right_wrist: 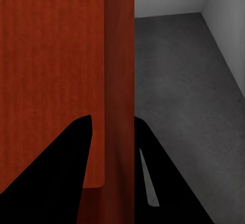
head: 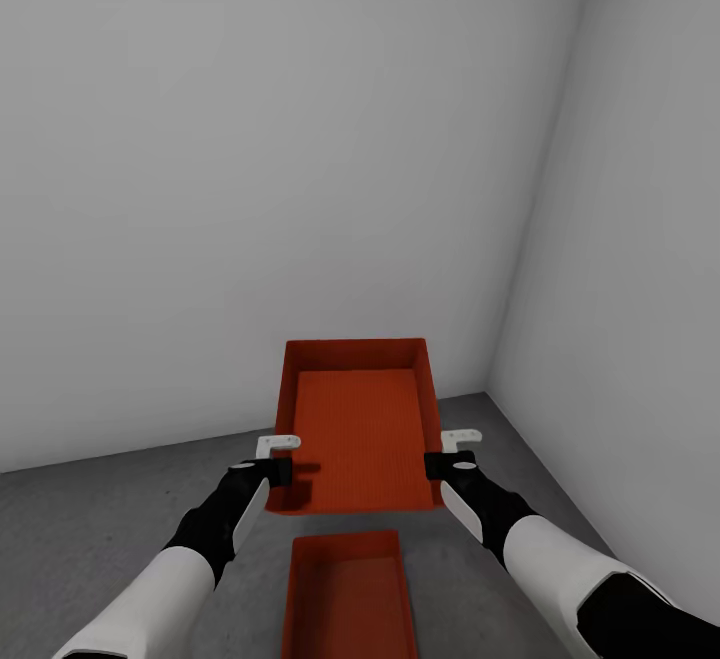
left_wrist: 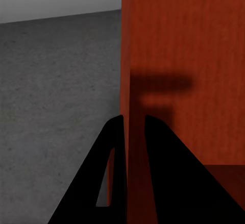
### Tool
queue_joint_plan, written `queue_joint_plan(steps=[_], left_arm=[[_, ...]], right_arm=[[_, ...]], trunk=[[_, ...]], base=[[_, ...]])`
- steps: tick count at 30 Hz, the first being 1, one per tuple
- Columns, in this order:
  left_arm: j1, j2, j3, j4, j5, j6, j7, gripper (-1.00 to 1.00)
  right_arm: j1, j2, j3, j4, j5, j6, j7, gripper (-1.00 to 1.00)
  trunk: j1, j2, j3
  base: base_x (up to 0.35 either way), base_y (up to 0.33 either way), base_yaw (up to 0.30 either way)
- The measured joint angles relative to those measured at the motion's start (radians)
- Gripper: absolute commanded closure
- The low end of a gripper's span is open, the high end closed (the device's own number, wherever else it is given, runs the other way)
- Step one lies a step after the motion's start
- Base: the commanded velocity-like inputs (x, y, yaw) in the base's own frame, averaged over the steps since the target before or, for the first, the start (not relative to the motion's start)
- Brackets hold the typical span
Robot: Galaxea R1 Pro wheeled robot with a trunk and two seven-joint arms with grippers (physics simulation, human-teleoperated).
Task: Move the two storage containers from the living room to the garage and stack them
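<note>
I hold one orange-red storage container (head: 360, 429) in the air between both arms, open side up, above the dark grey floor (head: 100, 529) of the garage. My left gripper (head: 280, 459) is shut on its left wall (left_wrist: 133, 81). On the opposite side, my right gripper (head: 448, 451) is shut on the right wall (right_wrist: 120, 81). In each wrist view the wall stands between the two black fingers (left_wrist: 115, 147) (right_wrist: 81, 142). The other storage container (head: 348, 594) rests on the floor below the held one, close in front of me.
Plain white walls (head: 250, 139) meet in a corner at the right (head: 500, 359), close behind the held container. Bare grey floor stretches to the left and to the right (head: 520, 459) of both containers.
</note>
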Motion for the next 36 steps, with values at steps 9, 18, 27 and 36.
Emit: queue_joint_plan(steps=[9, 18, 27, 36], left_arm=[[0.0, 0.0, 0.0, 0.0, 0.0, 0.0, 0.0, 1.0], [0.0, 0.0, 0.001, -0.006, -0.002, 0.0, -0.001, 1.0], [0.0, 0.0, 0.001, -0.007, -0.003, 0.002, -0.001, 1.0], [0.0, 0.0, 0.001, -0.007, -0.003, 0.002, -0.001, 1.0]], right_arm=[[0.0, 0.0, 0.001, 0.001, -0.002, -0.001, -0.001, 1.0], [0.0, -0.001, 0.0, -0.005, -0.001, -0.001, -0.001, 1.0], [0.0, -0.001, 0.0, -0.004, -0.002, -0.001, -0.001, 1.0], [0.0, -0.001, 0.0, -0.005, -0.001, -0.001, -0.001, 1.0]], trunk=[[0.0, 0.0, 0.0], [0.0, 0.0, -0.01], [0.0, 0.0, -0.024], [0.0, 0.0, -0.038]], base=[[0.0, 0.0, 0.0], [0.0, 0.0, 0.0], [0.0, 0.0, 0.0], [0.0, 0.0, 0.0]])
